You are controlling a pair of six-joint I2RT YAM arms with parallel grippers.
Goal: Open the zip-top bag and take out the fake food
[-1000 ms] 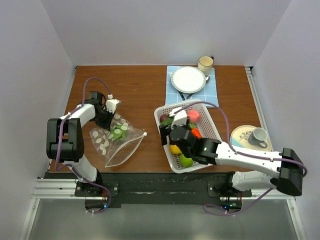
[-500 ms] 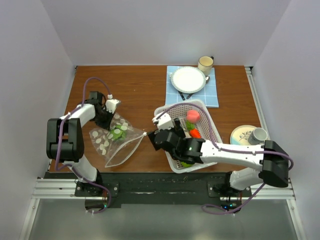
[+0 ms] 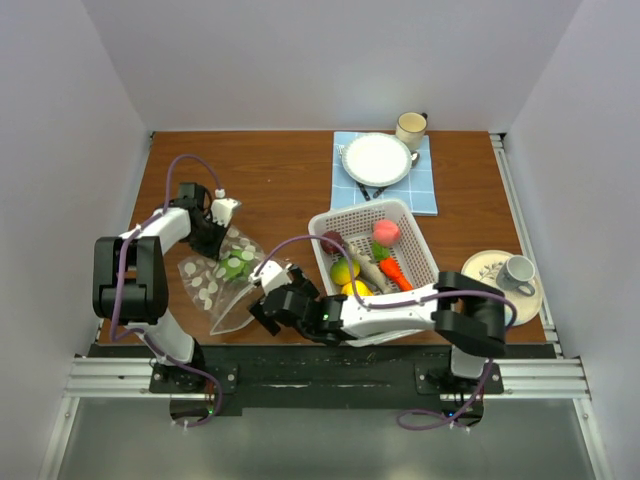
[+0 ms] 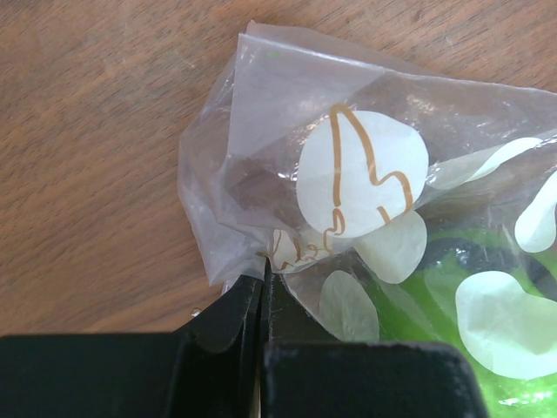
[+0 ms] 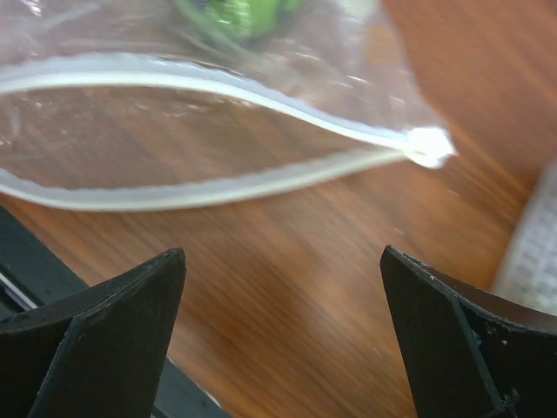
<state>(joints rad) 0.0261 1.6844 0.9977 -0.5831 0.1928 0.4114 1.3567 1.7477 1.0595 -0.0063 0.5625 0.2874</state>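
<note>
The zip-top bag [image 3: 232, 285] lies on the table's left side, its mouth gaping toward the near edge. One green piece of fake food [image 3: 236, 267] is still inside it. My left gripper [image 3: 214, 237] is shut on the bag's far corner [image 4: 261, 252], pinching the clear film. My right gripper [image 3: 262, 308] hangs open and empty just right of the bag's mouth; the zip rim [image 5: 218, 87] and the green piece [image 5: 244, 13] lie ahead of its fingers [image 5: 130, 313]. A pink peach [image 3: 386, 232], orange carrot [image 3: 393, 271], yellow piece [image 3: 344, 270] and dark purple piece [image 3: 331, 241] sit in the basket.
The white perforated basket [image 3: 420, 245] stands at centre right. Behind it a white plate [image 3: 377, 158] rests on a blue mat, with a mug [image 3: 411, 126] beside it. A saucer with a grey cup [image 3: 516, 270] is at the right edge. The black rail [image 3: 300, 360] borders the near side.
My right arm has swung left from over the basket to the bag's mouth, and its jaws have opened wide. The left gripper has kept its grip and place.
</note>
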